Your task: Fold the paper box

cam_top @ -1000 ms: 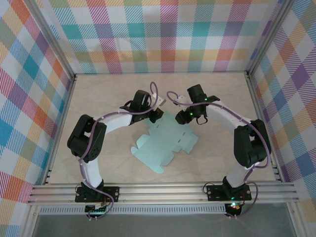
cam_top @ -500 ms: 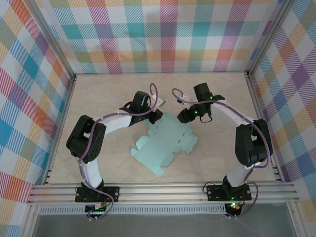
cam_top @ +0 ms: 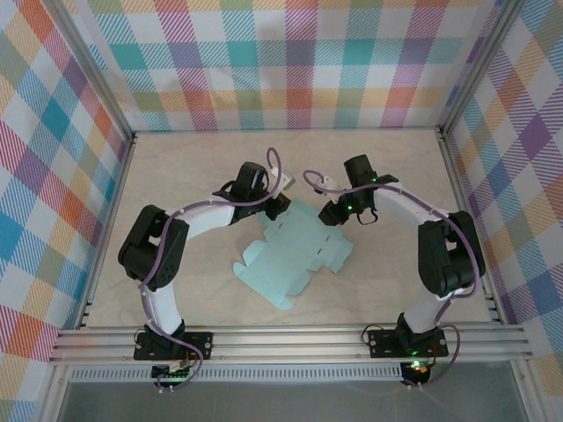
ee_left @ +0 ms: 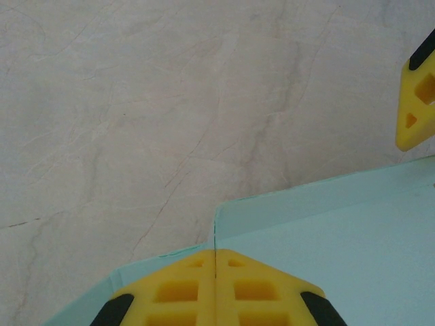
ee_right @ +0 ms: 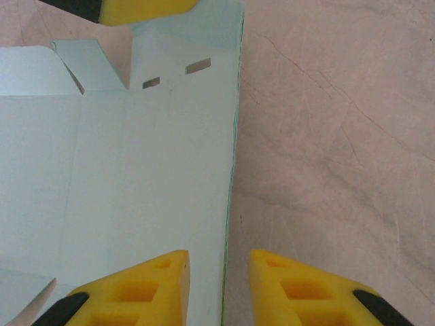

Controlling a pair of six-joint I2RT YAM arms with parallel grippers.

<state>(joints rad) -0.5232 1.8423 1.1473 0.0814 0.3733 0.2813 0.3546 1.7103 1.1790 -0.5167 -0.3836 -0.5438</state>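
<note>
The paper box (cam_top: 295, 255) is a flat pale mint die-cut sheet lying mid-table, with flaps and small slots. My left gripper (cam_top: 280, 207) is at its back left corner. In the left wrist view the yellow fingers (ee_left: 177, 292) press together with the thin edge of a raised flap (ee_left: 326, 224) pinched in their seam. My right gripper (cam_top: 331, 214) is at the back right edge. In the right wrist view its jaws (ee_right: 219, 272) stand apart, astride the sheet's long edge (ee_right: 232, 176), touching neither side.
Plaid walls and aluminium posts (cam_top: 457, 158) box in the beige marbled table (cam_top: 176, 167). A metal rail (cam_top: 290, 338) runs along the near edge by the arm bases. Bare tabletop lies behind and to both sides of the sheet.
The right gripper shifted slightly at the sheet's back right edge, its jaws narrower. The left gripper and the sheet stayed put.
</note>
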